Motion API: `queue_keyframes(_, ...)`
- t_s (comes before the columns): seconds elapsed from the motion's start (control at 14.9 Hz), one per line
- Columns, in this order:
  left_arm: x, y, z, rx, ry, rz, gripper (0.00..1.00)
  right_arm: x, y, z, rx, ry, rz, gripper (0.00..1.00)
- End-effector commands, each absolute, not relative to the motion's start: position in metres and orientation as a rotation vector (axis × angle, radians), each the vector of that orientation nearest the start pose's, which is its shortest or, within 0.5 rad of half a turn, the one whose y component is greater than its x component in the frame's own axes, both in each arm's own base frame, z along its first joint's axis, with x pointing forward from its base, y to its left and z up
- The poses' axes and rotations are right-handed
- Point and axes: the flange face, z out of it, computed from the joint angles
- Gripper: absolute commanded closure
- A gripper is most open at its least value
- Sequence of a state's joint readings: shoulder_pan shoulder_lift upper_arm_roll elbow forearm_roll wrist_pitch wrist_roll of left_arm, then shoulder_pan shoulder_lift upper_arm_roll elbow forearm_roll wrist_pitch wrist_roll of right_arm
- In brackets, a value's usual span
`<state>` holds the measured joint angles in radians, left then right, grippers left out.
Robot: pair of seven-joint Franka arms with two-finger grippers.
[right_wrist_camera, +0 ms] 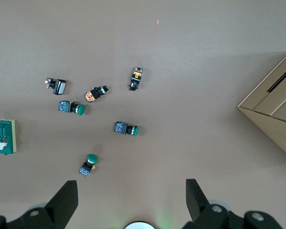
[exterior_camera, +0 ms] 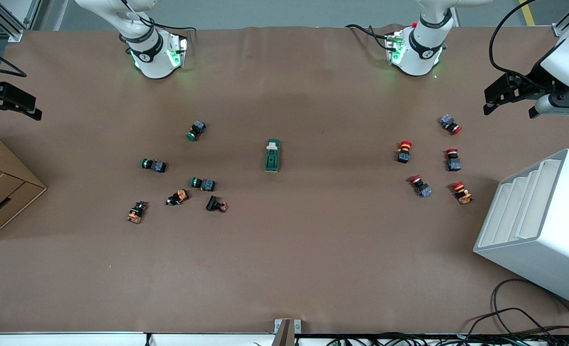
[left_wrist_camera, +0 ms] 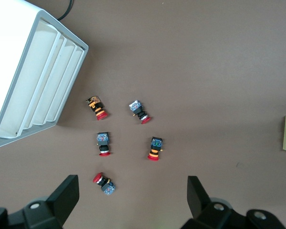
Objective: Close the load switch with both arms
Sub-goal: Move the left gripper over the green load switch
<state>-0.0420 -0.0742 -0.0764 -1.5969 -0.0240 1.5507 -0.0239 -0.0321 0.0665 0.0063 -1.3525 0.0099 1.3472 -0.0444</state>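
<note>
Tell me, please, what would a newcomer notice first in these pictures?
Probably the load switch, lying alone at the middle of the table. Red push buttons cluster toward the left arm's end, beside a white slotted rack; green push buttons cluster toward the right arm's end. The left claw and right claw both wait open above their own clusters.
</note>
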Motion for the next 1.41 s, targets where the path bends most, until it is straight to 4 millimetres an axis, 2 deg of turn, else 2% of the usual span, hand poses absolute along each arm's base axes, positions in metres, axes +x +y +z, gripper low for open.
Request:
queue_keyframes(0.0,0.527,-0.068,0.657,-3.16,0.145,-0.043,0.0,0.542,-0.01,0.672,-3.129,-0.029,0.093,0.0)
queue_keyframes(0.13,0.529,-0.073,0.653,-3.158,0.159,-0.034,0.0,0.542,-0.012,0.672,-3.129,-0.022,0.098,0.0)
queue_keyframes(0.27,0.543,-0.078,0.648,-3.16,0.176,-0.029,0.0,0.542,-0.014,0.671,-3.127,-0.02,0.1,0.0)
queue_keyframes(0.33,0.55,-0.089,0.639,-3.164,0.193,-0.013,0.0,0.542,-0.011,0.672,-3.127,-0.027,0.098,0.0)
queue_keyframes(0.4,0.549,-0.117,0.636,-3.162,0.233,-0.038,0.0,0.542,-0.011,0.672,-3.127,-0.029,0.098,0.0)
queue_keyframes(0.47,0.55,-0.141,0.627,-3.17,0.197,-0.059,0.0,0.542,-0.01,0.672,-3.127,-0.032,0.098,0.0)
queue_keyframes(0.54,0.552,-0.166,0.612,-3.179,0.14,-0.058,0.0,0.542,-0.011,0.671,-3.127,-0.029,0.103,0.0)
queue_keyframes(0.6,0.552,-0.2,0.597,-3.196,0.103,-0.072,0.0,0.542,-0.011,0.671,-3.126,-0.029,0.107,0.0)
queue_keyframes(0.74,0.547,-0.255,0.567,-3.222,-0.067,-0.06,0.0,0.543,-0.012,0.671,-3.128,-0.027,0.105,0.0)
queue_keyframes(0.87,0.531,-0.311,0.539,-3.241,-0.235,-0.057,0.0,0.542,-0.014,0.674,-3.13,-0.024,0.096,0.0)
queue_keyframes(1.07,0.491,-0.383,0.491,-3.204,-0.376,-0.138,0.0,0.543,-0.014,0.679,-3.135,-0.023,0.079,0.0)
queue_keyframes(1.21,0.469,-0.422,0.45,-3.208,-0.501,-0.165,0.0,0.543,-0.016,0.678,-3.135,-0.008,0.082,0.0)
queue_keyframes(1.34,0.446,-0.457,0.416,-3.183,-0.541,-0.197,0.0,0.543,-0.018,0.675,-3.13,-0.005,0.095,0.0)
